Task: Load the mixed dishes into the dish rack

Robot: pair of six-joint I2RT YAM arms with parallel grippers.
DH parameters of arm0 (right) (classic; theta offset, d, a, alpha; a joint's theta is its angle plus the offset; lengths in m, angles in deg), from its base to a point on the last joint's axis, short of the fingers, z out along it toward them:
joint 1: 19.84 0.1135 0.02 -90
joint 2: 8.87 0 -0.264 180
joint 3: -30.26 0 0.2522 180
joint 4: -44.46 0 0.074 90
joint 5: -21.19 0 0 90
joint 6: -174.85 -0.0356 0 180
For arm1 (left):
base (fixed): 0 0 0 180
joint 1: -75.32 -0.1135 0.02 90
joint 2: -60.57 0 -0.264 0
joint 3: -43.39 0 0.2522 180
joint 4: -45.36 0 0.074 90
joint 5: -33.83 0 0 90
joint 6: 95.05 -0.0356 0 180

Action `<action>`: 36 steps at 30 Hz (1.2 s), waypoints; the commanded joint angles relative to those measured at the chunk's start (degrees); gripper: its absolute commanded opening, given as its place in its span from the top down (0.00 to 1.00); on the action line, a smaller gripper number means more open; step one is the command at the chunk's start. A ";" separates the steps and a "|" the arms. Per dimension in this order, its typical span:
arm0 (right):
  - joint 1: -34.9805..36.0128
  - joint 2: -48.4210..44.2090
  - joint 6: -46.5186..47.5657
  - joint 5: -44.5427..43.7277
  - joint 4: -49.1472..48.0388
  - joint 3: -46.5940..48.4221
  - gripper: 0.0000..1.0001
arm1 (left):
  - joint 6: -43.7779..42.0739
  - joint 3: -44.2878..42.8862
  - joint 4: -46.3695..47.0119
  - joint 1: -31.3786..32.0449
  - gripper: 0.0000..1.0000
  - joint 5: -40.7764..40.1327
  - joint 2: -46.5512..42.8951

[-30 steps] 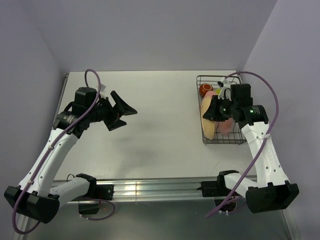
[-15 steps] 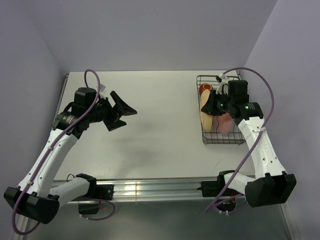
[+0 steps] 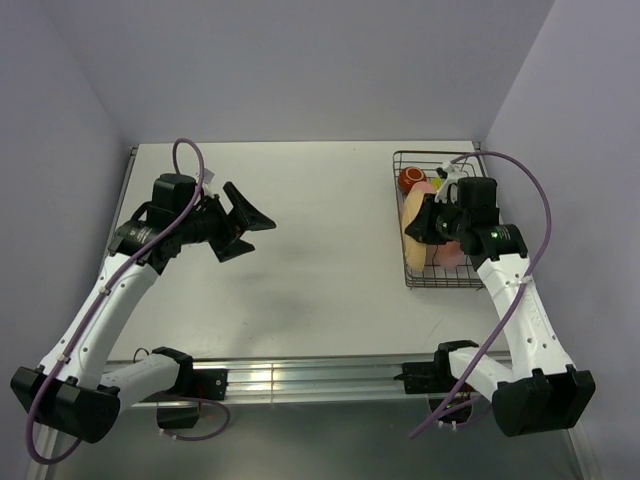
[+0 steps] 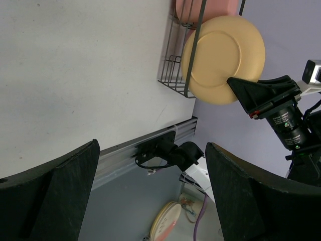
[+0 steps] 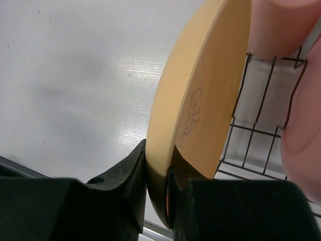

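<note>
At the near edge, a grooved aluminium rail [image 3: 300, 372] is carrying both arm bases, and the white table [image 3: 320, 200] is extending beyond it. The left gripper [image 3: 248, 232] is hanging over the left half of the table, well apart from the rack, with its jaws spread wide and gripping nothing. The right gripper [image 5: 158, 160] is clamping narrowly on the upper rim of the pale orange round plastic plate [image 5: 200, 100]. The right wrist view is showing this grip, along with a small bear print on the plate. In the top view the wrist body is covering the fingers and the middle of the black wire dish rack [image 3: 440, 285]. There the plate is standing on edge, tilted, along the rack's left side. The left wrist view is presenting the plate face-on, with one rack bar crossing in front of it and a black finger meeting its rim. A pink plastic dish [image 5: 301, 140] is sitting just beside the plate, over the rack floor; whether it is the plate or the tumbler cannot be told. Farther back, a dark red-brown mug [image 3: 411, 179] is occupying the rack's far left corner. A lime-green piece [image 3: 437, 185] is showing beside it, too hidden to identify. A purple cable [image 3: 520, 160] is arching over the rack's far right corner.
</note>
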 commanded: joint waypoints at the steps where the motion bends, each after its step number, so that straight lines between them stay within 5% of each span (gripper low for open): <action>1: 0.21 -3.07 -1.59 -3.64 1.71 -2.40 1.00 | 0.30 0.10 1.78 0.09 0.08 1.47 0.51; 36: -1.19 13.00 -5.11 -14.98 1.79 4.00 1.00 | 0.91 0.71 1.96 0.09 0.08 1.65 0.69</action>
